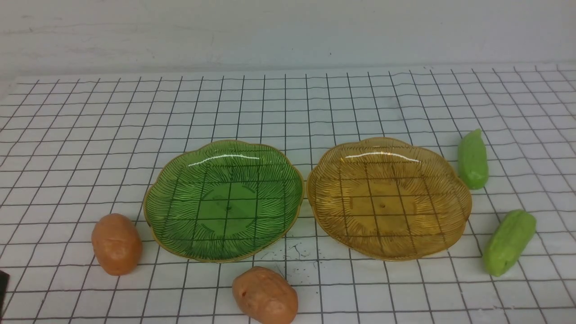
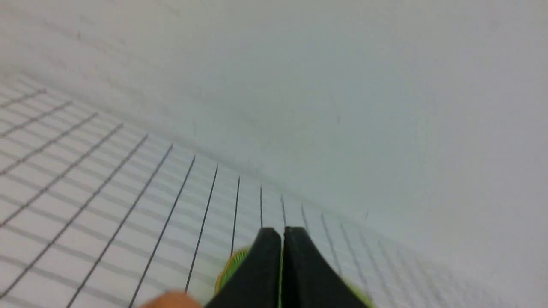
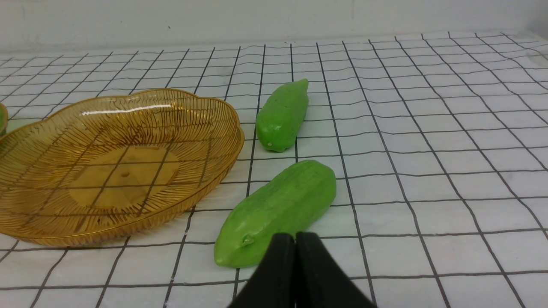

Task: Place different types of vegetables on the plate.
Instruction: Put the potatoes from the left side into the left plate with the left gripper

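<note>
A gridded table [image 1: 288, 103] carries a green plate [image 1: 189, 198] on the left and an amber plate [image 1: 389, 198] on the right, nearly touching. The far cucumber [image 1: 472, 159] and near cucumber [image 1: 509, 242] lie right of the amber plate. The left potato [image 1: 116, 243] and front potato [image 1: 265, 295] lie by the green plate. The left gripper [image 2: 282, 233] and right gripper [image 3: 295, 237] are pinched together, holding nothing.

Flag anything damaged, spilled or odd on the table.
Only dark crack-like marks and specks blemish the cloth, near the gap between the green plate and amber plate. Nothing is spilled or tipped.
</note>
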`<control>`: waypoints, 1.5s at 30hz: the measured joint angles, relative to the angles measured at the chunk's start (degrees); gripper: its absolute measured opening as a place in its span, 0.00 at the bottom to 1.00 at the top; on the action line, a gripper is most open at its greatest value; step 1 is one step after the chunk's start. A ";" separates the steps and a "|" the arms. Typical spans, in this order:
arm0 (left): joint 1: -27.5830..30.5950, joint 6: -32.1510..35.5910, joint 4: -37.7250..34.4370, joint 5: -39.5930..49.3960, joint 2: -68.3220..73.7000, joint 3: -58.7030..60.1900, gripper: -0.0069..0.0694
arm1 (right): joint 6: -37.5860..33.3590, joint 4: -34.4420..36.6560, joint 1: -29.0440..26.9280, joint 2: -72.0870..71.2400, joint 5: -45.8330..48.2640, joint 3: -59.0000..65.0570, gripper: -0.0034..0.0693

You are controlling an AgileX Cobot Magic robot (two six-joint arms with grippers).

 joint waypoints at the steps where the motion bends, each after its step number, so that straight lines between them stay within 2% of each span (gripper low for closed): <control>1: 0.00 -0.07 -0.33 -0.64 0.00 0.00 0.08 | 0.00 0.00 0.00 0.00 0.00 0.00 0.03; 5: 0.00 -1.91 -4.29 -12.48 0.00 -0.57 0.08 | 0.00 0.00 0.00 0.00 0.00 0.00 0.03; 9: 0.00 -1.95 -4.39 -10.93 0.07 -8.93 0.08 | -0.19 -0.21 0.00 0.00 0.00 0.00 0.03; 12: 0.00 1.21 -3.78 -0.48 4.71 -21.60 0.08 | -0.08 2.84 0.00 0.00 -1.75 0.14 0.03; 13: 0.00 1.21 -3.78 0.35 4.71 -22.42 0.08 | 0.02 2.84 0.00 0.00 -2.34 0.15 0.03; 17: 0.00 6.87 -3.00 19.66 18.67 -38.84 0.08 | 3.70 19.16 0.00 0.00 -13.01 0.27 0.03; 18: 0.00 8.71 -2.68 28.17 25.69 -44.08 0.08 | 5.30 24.22 0.00 0.00 -15.42 0.27 0.03; 20: 0.00 10.00 -2.49 38.86 32.72 -48.71 0.08 | 6.57 32.92 0.00 0.00 -18.49 0.27 0.03; 23: 0.00 10.47 -2.21 49.13 41.69 -52.59 0.08 | 6.71 39.02 0.00 0.00 -20.70 0.27 0.03; 24: 0.00 10.53 -2.21 49.13 42.41 -52.59 0.08 | 6.71 40.38 0.00 0.00 -21.25 0.27 0.03; 25: 0.00 10.59 -1.97 53.57 47.82 -53.42 0.08 | 6.47 42.75 0.00 0.00 -21.85 0.27 0.03; 28: 0.00 10.65 -0.30 58.40 56.79 -53.60 0.08 | 4.99 44.77 0.00 0.00 -22.84 0.27 0.03; 33: 0.20 9.45 5.14 59.13 64.98 -53.76 0.08 | 3.17 45.97 0.00 0.00 -24.54 0.27 0.03; 36: 1.92 4.76 9.89 59.07 67.84 -53.80 0.08 | 2.65 45.95 0.06 0.00 -19.24 -0.82 0.03; 38: 3.97 1.85 12.77 59.07 69.44 -53.87 0.08 | 0.64 44.52 0.06 0.19 -12.54 -4.45 0.03; 45: 10.37 -0.72 14.46 58.38 75.58 -53.99 0.08 | -10.31 35.68 0.06 16.78 11.11 -26.75 0.03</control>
